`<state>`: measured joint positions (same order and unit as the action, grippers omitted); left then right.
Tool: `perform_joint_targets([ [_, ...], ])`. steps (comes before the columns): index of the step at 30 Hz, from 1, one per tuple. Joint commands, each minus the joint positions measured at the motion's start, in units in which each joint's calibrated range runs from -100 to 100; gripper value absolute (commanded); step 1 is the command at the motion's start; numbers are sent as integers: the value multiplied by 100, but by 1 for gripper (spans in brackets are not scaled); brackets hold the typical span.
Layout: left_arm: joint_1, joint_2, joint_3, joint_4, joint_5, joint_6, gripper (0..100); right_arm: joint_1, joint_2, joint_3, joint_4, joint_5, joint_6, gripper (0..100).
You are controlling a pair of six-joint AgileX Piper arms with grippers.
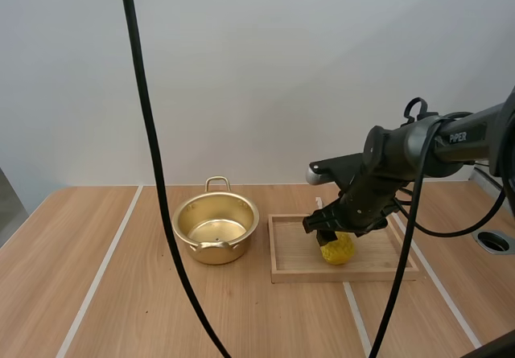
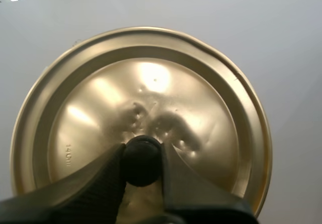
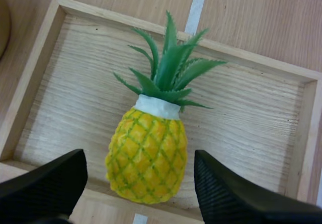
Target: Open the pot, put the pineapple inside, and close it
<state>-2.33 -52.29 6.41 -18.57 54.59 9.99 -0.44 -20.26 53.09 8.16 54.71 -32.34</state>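
Observation:
A gold pot stands uncovered on the table, left of a wooden tray. A yellow pineapple with green leaves lies in the tray. My right gripper hovers right over it. In the right wrist view the pineapple lies between the two spread fingers, which stand apart from its sides. In the left wrist view my left gripper is shut on the black knob of the gold lid, held up off the table.
White stripes run across the wooden table. A round hole sits near the table's right edge. Bare table lies in front of the pot and tray.

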Motion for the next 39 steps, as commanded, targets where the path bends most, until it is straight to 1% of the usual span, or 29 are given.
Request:
perform_joint_targets([
  [1, -7, -50, -38, -87, -99, -54, 0, -19, 42, 46, 16, -224, -53, 100],
  [10, -7, -50, -38, -87, -99, -54, 0, -19, 804, 46, 30, -361, -53, 100],
  [17, -7, -50, -38, -87, -99, -54, 0, -19, 896, 46, 30, -864, -66, 100],
  [22, -7, -50, -38, -98, -96, -54, 0, -19, 906, 46, 41, -1256, -205, 100],
  [31, -7, -50, -38, -98, -96, -54, 0, -19, 1198, 46, 120, -1239, -205, 100],
  [32, -7, -50, -38, -98, -96, -54, 0, -19, 1198, 46, 120, -1239, -205, 96],
  [33, -7, -50, -38, -98, -96, -54, 0, -19, 1198, 46, 120, -1257, -205, 88],
  [34, -7, -50, -38, -98, -96, -54, 0, -19, 1198, 46, 120, -1291, -205, 76],
  [36, -7, -50, -38, -98, -96, -54, 0, -19, 1198, 46, 120, -1310, -205, 47],
  [38, -7, -50, -38, -98, -96, -54, 0, -19, 1198, 46, 120, -1310, -205, 9],
  [39, -7, -50, -38, -98, -96, -54, 0, -19, 1198, 46, 136, -1310, -205, 0],
])
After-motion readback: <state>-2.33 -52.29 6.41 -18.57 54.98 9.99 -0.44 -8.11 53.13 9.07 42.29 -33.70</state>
